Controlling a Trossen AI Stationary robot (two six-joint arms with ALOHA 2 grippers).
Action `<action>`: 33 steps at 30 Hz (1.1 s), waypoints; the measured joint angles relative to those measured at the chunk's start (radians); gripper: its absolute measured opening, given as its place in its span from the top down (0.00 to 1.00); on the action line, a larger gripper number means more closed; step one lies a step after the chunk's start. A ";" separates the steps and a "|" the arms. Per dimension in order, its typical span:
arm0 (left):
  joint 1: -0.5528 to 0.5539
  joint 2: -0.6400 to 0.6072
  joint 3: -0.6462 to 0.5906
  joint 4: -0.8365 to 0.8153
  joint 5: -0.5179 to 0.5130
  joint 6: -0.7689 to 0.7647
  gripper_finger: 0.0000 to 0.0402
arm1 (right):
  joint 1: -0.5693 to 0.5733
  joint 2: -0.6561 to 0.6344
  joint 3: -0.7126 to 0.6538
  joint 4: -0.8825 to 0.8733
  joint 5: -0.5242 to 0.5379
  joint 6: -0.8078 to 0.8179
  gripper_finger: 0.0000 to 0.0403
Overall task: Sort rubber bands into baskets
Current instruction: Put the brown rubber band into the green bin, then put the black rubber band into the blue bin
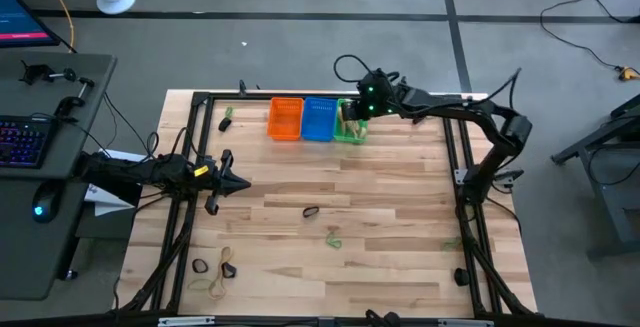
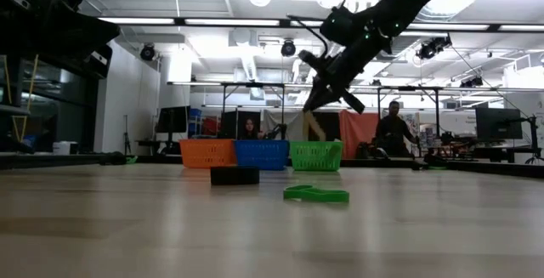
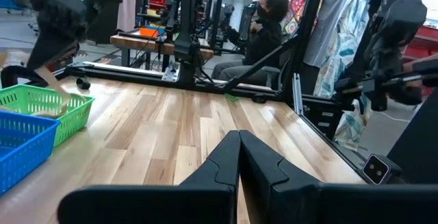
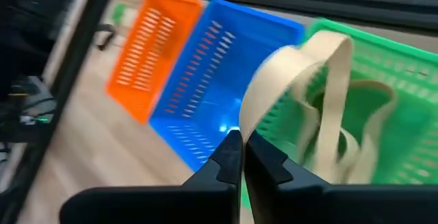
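Now | right end effector (image 4: 242, 139) pinching flat tan rubber band (image 4: 308, 80) | seemingly above ribbed green basket (image 4: 404, 107)

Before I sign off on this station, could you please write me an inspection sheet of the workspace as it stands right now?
Surface: wooden table, inside a dark frame.
Job's things: orange basket, blue basket and green basket in a row at the far edge; tan bands already lie in the green one. Loose bands on the table: a black band, a green band, several near the front left corner.
Clutter: nothing seen.
Grippers: right gripper over the green basket, shut on a tan rubber band; left gripper shut, empty, at the table's left side.
Cables: black loop behind the right arm.
Surroundings: keyboard desk at left; people beyond the table.
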 joint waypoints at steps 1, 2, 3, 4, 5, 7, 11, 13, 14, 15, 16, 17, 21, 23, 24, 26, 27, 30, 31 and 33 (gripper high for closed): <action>0.000 0.000 0.000 0.000 0.000 0.000 1.00 | 0.000 0.003 0.000 -0.012 0.016 0.000 1.00; 0.000 0.000 0.000 0.000 0.000 0.000 1.00 | 0.001 0.003 -0.001 -0.025 0.033 0.000 1.00; 0.000 0.000 0.000 0.000 0.000 0.000 1.00 | 0.001 0.002 -0.001 -0.031 0.047 0.000 1.00; 0.000 0.000 0.000 0.000 0.000 0.000 1.00 | 0.001 0.000 -0.001 -0.038 0.051 0.000 1.00; 0.000 0.000 0.000 0.000 0.000 0.000 1.00 | 0.001 -0.001 -0.001 -0.047 0.053 0.000 1.00; 0.000 0.000 0.000 0.000 0.000 0.000 1.00 | 0.001 -0.002 -0.001 -0.060 0.046 0.000 1.00; 0.000 0.000 0.000 0.000 0.000 0.000 1.00 | 0.009 -0.002 -0.001 -0.097 0.039 0.009 1.00; 0.000 0.000 0.000 0.000 0.000 0.000 1.00 | 0.011 -0.002 -0.001 -0.110 0.044 0.018 0.99; 0.000 0.000 0.000 0.000 0.000 0.000 1.00 | 0.011 -0.002 -0.001 -0.111 0.044 0.019 0.98; 0.000 0.000 0.000 0.000 0.000 0.000 1.00 | 0.011 -0.002 -0.001 -0.110 0.043 0.019 0.97; 0.000 0.000 0.000 0.000 0.000 0.000 1.00 | 0.011 -0.002 -0.001 -0.111 0.043 0.019 0.94; 0.000 0.000 0.000 0.000 0.000 0.000 1.00 | 0.011 -0.002 -0.001 -0.111 0.042 0.019 0.91; 0.000 0.000 0.000 0.000 0.000 0.000 1.00 | 0.012 -0.002 0.022 -0.143 0.037 0.026 0.75; 0.000 0.000 0.000 0.000 0.000 0.000 1.00 | 0.015 -0.002 0.050 -0.166 0.047 0.018 0.66; 0.000 0.000 0.000 0.000 0.000 0.000 1.00 | 0.015 -0.003 0.065 -0.186 0.050 0.007 0.62; 0.000 0.000 0.000 0.000 0.000 0.000 1.00 | 0.015 -0.003 0.097 -0.232 0.056 -0.009 0.55; 0.000 0.000 0.000 0.000 0.000 0.000 1.00 | 0.015 -0.003 0.111 -0.250 0.067 -0.021 0.52; 0.000 0.000 0.000 0.000 0.000 0.000 1.00 | 0.015 -0.003 0.152 -0.289 0.093 -0.068 0.47; 0.000 0.000 0.000 0.000 0.000 0.000 1.00 | 0.015 -0.003 0.163 -0.292 0.093 -0.085 0.46; 0.000 0.000 0.000 0.000 0.000 0.000 1.00 | 0.014 -0.003 0.180 -0.294 0.091 -0.118 0.46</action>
